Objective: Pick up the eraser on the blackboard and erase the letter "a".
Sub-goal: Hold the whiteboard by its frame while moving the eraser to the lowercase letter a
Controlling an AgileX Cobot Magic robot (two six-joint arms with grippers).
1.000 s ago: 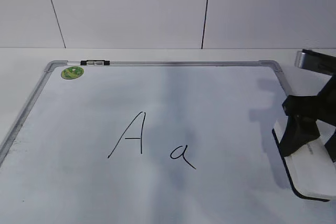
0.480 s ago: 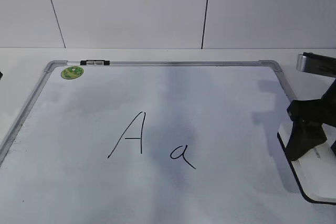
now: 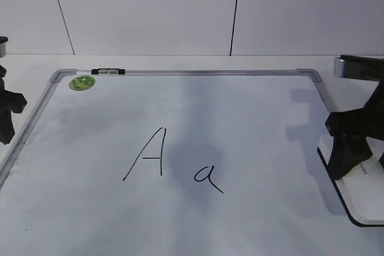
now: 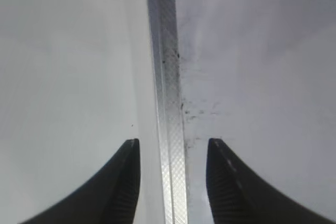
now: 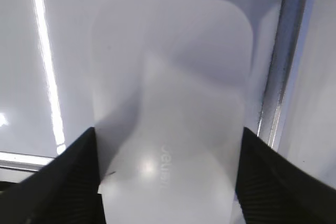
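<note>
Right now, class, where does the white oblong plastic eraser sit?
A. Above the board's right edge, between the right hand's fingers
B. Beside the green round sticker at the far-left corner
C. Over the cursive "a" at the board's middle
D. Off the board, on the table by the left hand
A: the white oblong plastic eraser is held up above the silver-framed whiteboard's right edge, with the right hand gripping its two sides.

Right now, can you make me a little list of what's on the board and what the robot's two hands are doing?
board: the whiteboard, lying flat
small letter: the letter "a", unerased
big letter: capital "A", left of it
sticker: green sticker, far left corner
eraser: the eraser, held above the board's right edge
right gripper: holding up the eraser
left gripper: open, straddling the board's left frame
</note>
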